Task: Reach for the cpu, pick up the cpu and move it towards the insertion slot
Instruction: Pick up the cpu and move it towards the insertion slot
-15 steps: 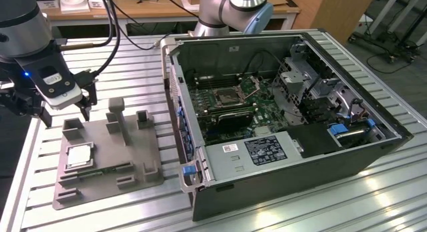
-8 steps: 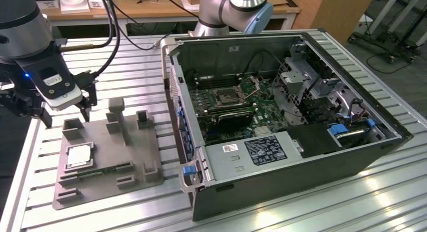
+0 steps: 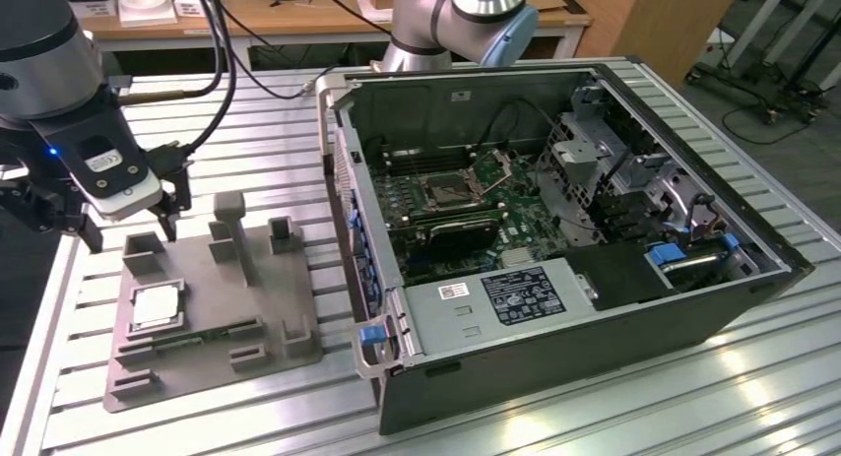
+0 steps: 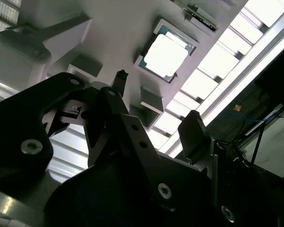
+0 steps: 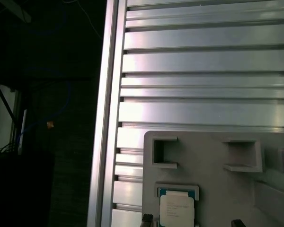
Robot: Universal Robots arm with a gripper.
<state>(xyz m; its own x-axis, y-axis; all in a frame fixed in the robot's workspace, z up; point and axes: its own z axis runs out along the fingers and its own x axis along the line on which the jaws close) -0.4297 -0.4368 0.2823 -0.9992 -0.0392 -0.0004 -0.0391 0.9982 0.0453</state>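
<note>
Tool [image 3: 132,239], one, on the single arm: we record it released, its two dark fingers [image 3: 171,218] spread apart with nothing between them, hanging over the far end of the grey tray [image 3: 263,289] at the exterior view's left. Cpu [image 3: 156,306], one: a small square chip with a silvery-white top and pale rim, which we find lying flat in a square recess on the tray's left side, nearer to us than the tool and touched by neither finger. In the second wrist view the cpu [image 4: 165,56] shows bright in its recess beyond the spread fingertips [image 4: 120,76]; in the first wrist view the cpu [image 5: 176,210] lies between the two dark tips at the frame's edge, and we cannot tell how far above it they stand. Memory stick [image 3: 197,335], one: long, thin and green, lying in the tray just near of the chip. Computer case [image 3: 592,348], one: open-sided, resting on the slatted metal surface [image 3: 283,131] to the tray's right. Insertion slot [image 3: 444,190], one: a square silver-framed socket with a dark centre on the green board inside the case, its hinged bracket [image 3: 497,168] raised, well apart from the chip and the tool.
</note>
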